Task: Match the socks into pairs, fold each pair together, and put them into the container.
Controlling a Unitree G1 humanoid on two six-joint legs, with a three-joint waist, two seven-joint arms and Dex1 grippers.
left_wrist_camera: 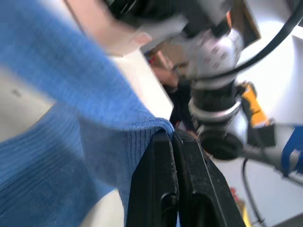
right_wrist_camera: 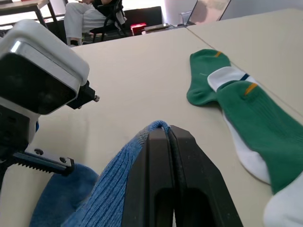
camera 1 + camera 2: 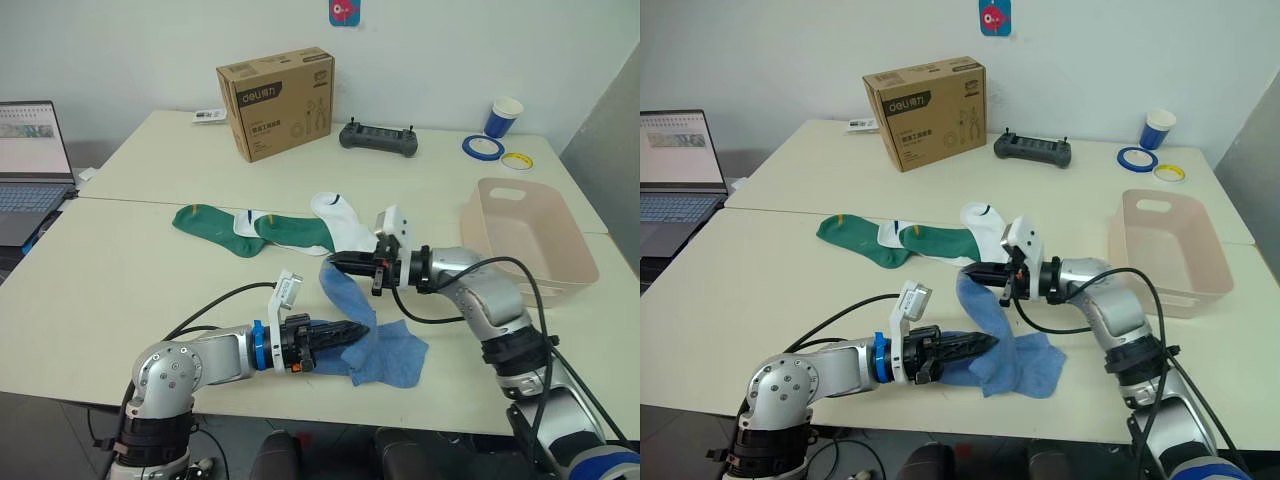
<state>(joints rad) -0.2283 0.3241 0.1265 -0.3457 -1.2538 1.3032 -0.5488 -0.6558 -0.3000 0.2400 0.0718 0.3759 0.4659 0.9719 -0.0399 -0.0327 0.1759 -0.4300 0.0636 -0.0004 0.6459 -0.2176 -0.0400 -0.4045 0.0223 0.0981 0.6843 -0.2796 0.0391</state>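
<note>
Left eye view: both blue socks point(image 3: 372, 330) lie at the surface's near edge, each end effector, left point(image 3: 362, 331) and right point(image 3: 333, 262), pinched on blue fabric. Green socks point(image 3: 255, 232) and white socks point(image 3: 341, 222) wait unpaired; tub point(image 3: 528, 238) looks empty.

Bare table point(image 3: 130, 270) left of socks; container point(image 3: 527, 236) flanks right.

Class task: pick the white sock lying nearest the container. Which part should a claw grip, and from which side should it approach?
Grip the white sock at its toe end, probably coming from above on the far side. That end lies flat and bare, while the other end runs past a green sock and toward the right claw.
</note>
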